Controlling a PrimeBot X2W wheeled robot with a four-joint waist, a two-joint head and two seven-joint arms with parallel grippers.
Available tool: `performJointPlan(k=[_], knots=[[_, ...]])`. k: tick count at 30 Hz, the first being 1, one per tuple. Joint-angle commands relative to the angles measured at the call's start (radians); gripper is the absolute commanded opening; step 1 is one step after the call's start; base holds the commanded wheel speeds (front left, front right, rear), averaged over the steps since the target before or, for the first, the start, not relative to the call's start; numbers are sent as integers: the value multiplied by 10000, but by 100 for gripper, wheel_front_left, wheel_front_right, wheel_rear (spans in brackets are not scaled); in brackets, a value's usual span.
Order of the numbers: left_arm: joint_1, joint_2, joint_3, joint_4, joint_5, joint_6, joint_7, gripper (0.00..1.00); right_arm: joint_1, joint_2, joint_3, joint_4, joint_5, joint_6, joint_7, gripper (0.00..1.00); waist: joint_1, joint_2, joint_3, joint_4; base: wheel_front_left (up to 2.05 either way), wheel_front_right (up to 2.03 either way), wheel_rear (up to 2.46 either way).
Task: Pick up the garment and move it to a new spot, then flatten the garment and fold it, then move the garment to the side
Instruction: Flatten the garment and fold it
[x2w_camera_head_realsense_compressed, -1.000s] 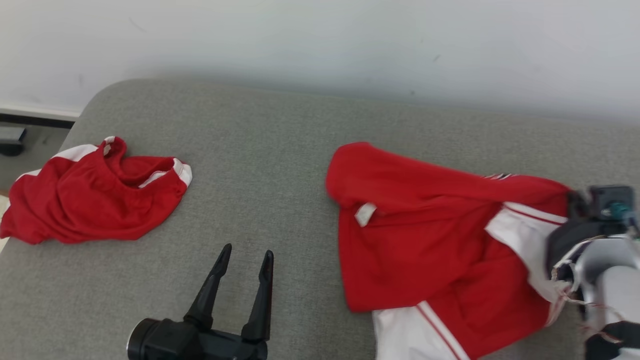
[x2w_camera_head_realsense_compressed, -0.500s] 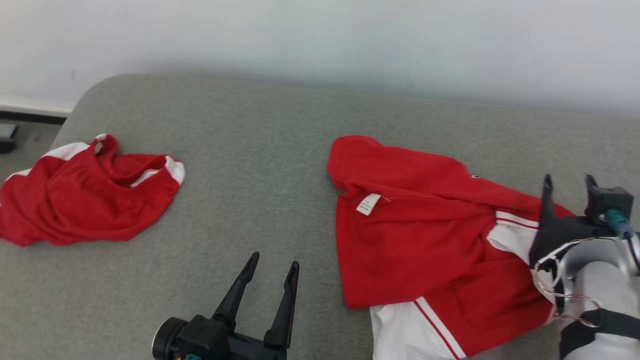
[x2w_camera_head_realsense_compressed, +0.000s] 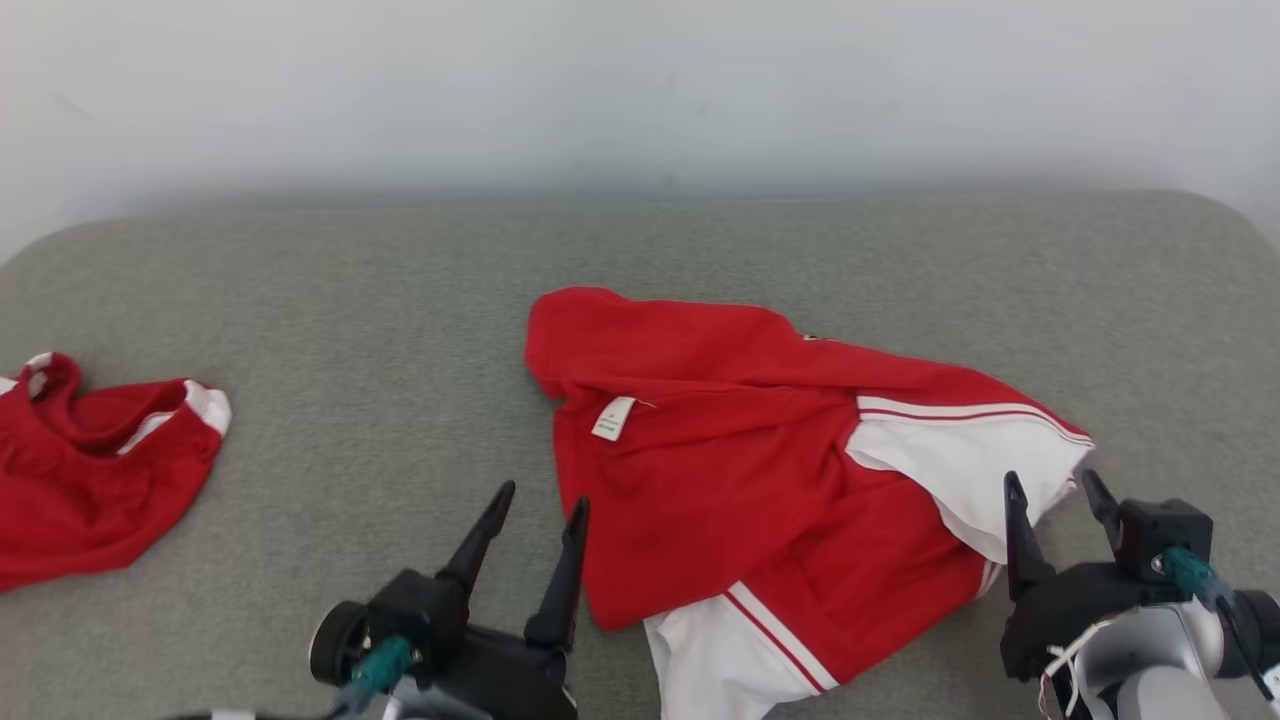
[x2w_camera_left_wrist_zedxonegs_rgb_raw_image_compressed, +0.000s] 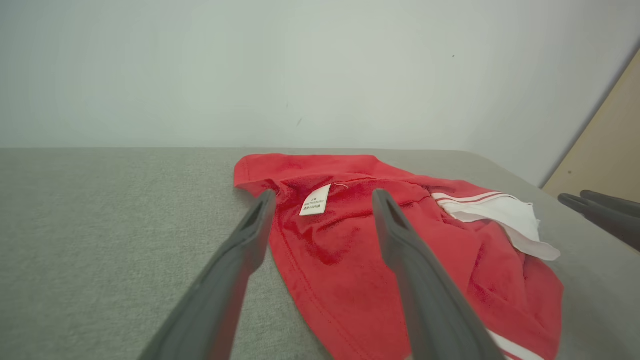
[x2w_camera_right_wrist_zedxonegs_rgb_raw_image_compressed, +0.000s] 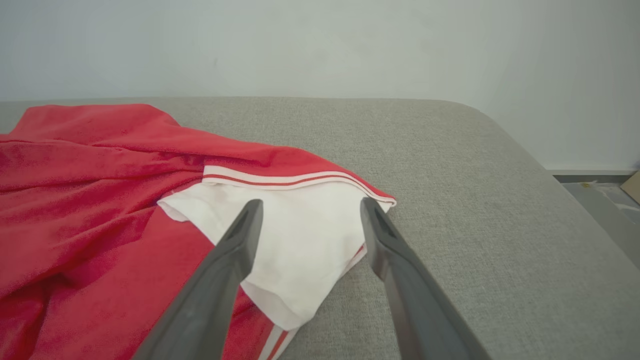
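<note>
The garment (x2w_camera_head_realsense_compressed: 720, 480) is a red top with white sleeves and a white neck label, lying crumpled on the grey padded surface (x2w_camera_head_realsense_compressed: 400, 300). My left gripper (x2w_camera_head_realsense_compressed: 545, 495) is open at its near-left edge, and its fingers frame the label in the left wrist view, where the garment (x2w_camera_left_wrist_zedxonegs_rgb_raw_image_compressed: 340, 240) lies just beyond my left gripper (x2w_camera_left_wrist_zedxonegs_rgb_raw_image_compressed: 324, 192). My right gripper (x2w_camera_head_realsense_compressed: 1050, 479) is open and holds nothing, close to the white sleeve (x2w_camera_head_realsense_compressed: 970, 470) at the right. In the right wrist view my right gripper (x2w_camera_right_wrist_zedxonegs_rgb_raw_image_compressed: 311, 201) points over the garment's (x2w_camera_right_wrist_zedxonegs_rgb_raw_image_compressed: 90, 200) white sleeve (x2w_camera_right_wrist_zedxonegs_rgb_raw_image_compressed: 300, 240).
A second red-and-white garment (x2w_camera_head_realsense_compressed: 90, 480) lies bunched at the far left of the surface. A pale wall (x2w_camera_head_realsense_compressed: 640, 90) runs behind. The surface's rounded right edge (x2w_camera_right_wrist_zedxonegs_rgb_raw_image_compressed: 525, 150) drops to the floor. A tan board (x2w_camera_left_wrist_zedxonegs_rgb_raw_image_compressed: 610, 150) stands at the right.
My right gripper went from shut on the garment's right side to open and drew back toward me. The garment now lies released. The head camera has turned right, shifting the picture left.
</note>
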Motion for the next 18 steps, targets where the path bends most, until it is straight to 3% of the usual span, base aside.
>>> performJointPlan(k=[1,8,18], knots=[[-280,8,62,220,-128,77,93,100,266,19,90,-332,197,11,96,100,1,-1,12,-367,0,0,0],[-1800,10,222,2228,-792,329,1098,100,1281,15,822,-1994,1210,11,709,100,1,-1,209,-1140,0,0,0],[-3483,13,285,4655,-1546,961,1915,100,1602,19,1113,-2713,1470,11,1044,100,1,-1,635,-1957,0,0,0]])
